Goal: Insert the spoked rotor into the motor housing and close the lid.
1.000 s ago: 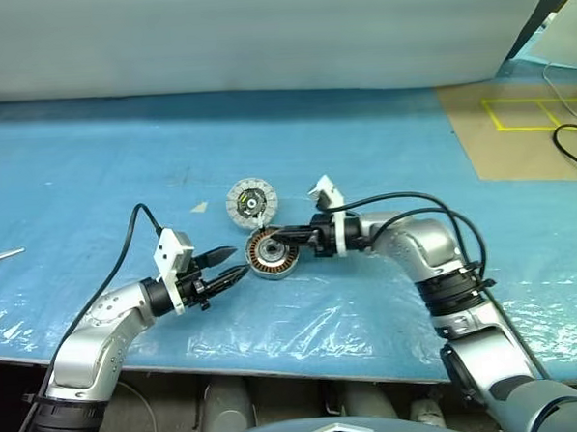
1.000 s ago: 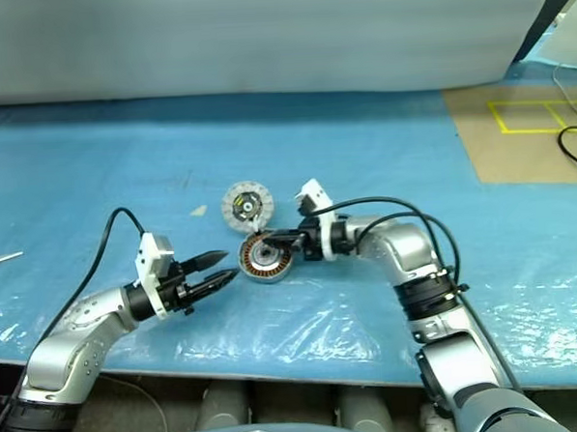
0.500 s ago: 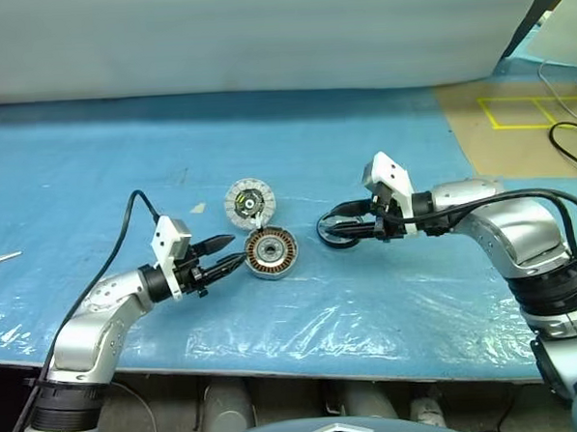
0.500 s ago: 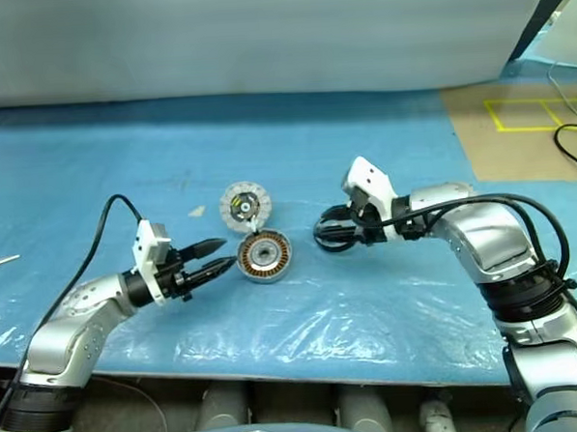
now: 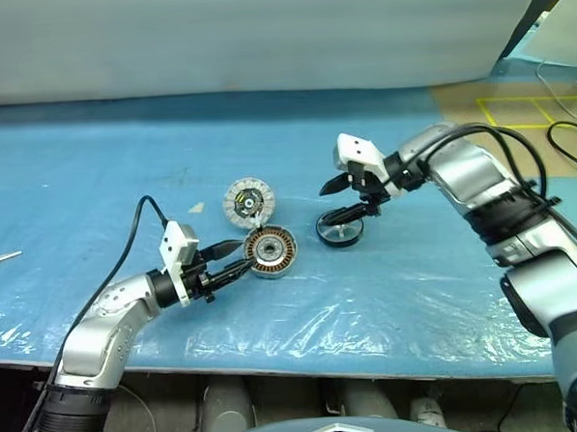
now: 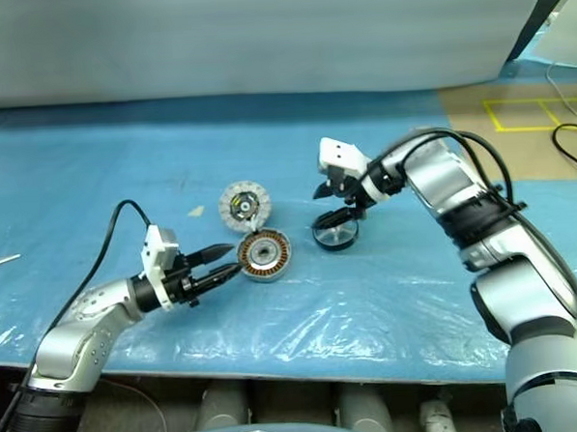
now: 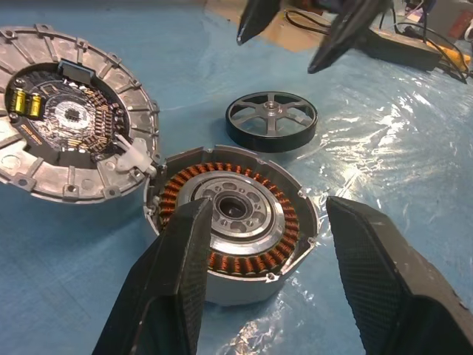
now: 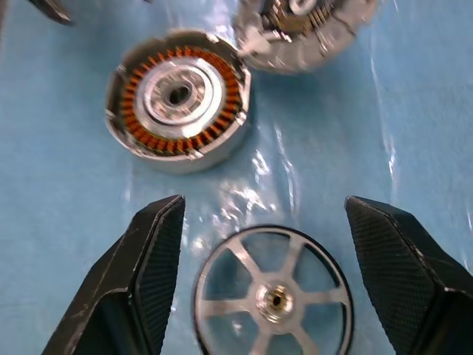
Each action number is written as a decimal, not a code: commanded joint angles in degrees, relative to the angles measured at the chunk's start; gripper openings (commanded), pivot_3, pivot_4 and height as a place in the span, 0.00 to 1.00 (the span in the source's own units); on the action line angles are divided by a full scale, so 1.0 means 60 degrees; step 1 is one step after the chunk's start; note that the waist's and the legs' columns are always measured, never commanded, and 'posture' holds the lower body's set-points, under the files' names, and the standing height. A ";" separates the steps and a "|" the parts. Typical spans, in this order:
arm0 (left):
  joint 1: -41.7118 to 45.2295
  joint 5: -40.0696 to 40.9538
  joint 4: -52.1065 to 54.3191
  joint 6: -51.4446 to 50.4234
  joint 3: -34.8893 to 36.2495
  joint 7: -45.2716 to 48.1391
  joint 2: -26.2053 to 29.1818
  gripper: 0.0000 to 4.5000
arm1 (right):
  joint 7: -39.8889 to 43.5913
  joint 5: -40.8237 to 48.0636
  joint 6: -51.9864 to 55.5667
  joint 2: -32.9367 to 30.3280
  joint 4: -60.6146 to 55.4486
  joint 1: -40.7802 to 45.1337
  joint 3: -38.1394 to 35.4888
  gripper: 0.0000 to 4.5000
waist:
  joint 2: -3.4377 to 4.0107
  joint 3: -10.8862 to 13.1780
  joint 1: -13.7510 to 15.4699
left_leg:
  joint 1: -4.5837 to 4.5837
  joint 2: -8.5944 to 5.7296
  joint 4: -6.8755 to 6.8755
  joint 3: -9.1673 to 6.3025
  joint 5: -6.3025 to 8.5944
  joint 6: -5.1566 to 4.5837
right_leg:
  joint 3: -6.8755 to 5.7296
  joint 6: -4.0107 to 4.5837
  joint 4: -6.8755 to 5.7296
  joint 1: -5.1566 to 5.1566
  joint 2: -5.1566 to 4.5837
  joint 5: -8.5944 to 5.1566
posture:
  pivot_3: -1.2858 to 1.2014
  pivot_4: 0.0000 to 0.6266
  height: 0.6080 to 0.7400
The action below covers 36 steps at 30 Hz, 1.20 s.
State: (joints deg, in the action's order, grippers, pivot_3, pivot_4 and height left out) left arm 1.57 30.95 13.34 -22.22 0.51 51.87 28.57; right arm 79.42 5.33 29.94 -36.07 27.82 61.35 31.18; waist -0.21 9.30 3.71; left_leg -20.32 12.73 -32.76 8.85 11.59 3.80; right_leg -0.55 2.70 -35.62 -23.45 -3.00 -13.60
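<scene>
Spoked rotor (image 8: 273,296) lies below open right claw (image 8: 272,281).

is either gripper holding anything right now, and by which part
Nothing is held. The right gripper is open above the spoked rotor, which lies flat on the table. The left gripper is open at the motor housing, not clamped on it.

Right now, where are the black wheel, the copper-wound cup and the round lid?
black wheel (image 8: 275,298), right wrist view, its metal hub.
copper-wound cup (image 7: 235,208), left wrist view, its silvery centre.
round lid (image 5: 250,201), left eye view, its middle.
</scene>
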 commanded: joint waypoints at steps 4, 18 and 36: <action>-0.0540 0.0202 0.0880 -0.0101 0.0036 -0.0184 -0.0005 0.58 | 0.1158 -0.0759 -0.0274 0.0124 0.0854 0.0612 0.0173 0.80 | -0.0001 0.0000 0.0045 | -0.0057 0.0008 -0.0018 -0.0005 -0.0002 -0.0009 | -0.0016 0.0003 -0.0009 -0.0034 -0.0001 0.0001 | 0.52 0.24 1.00; -0.0473 -0.0018 0.0748 0.0157 -0.0047 -0.0291 -0.0093 0.58 | 0.1687 -0.2779 -0.8034 -0.0021 0.3771 0.1828 0.0235 0.80 | -0.0001 0.0000 -0.0105 | -0.0138 0.0017 -0.0090 -0.0005 -0.0002 -0.0073 | -0.0015 0.0009 -0.0074 -0.0124 -0.0002 0.0004 | 0.52 0.24 1.00; -0.1111 -0.0045 0.1276 0.0133 -0.0053 -0.0626 -0.0157 0.58 | 0.1847 -0.4096 -0.9476 0.1758 0.6444 0.2729 0.0229 0.80 | 0.0003 0.0002 -0.0213 | -0.0168 0.0024 -0.0135 -0.0010 -0.0008 -0.0102 | -0.0028 0.0079 -0.0187 -0.0172 -0.0010 -0.0038 | 0.52 0.24 1.00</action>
State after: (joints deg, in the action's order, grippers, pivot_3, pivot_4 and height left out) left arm -4.85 30.29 18.53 -22.24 -0.44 48.35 27.64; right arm 88.58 -18.60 -24.94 -25.00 66.48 76.05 32.82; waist -0.19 9.31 2.44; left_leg -21.34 12.87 -33.59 8.79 11.55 3.19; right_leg -0.73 3.17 -36.74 -24.48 -3.07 -13.82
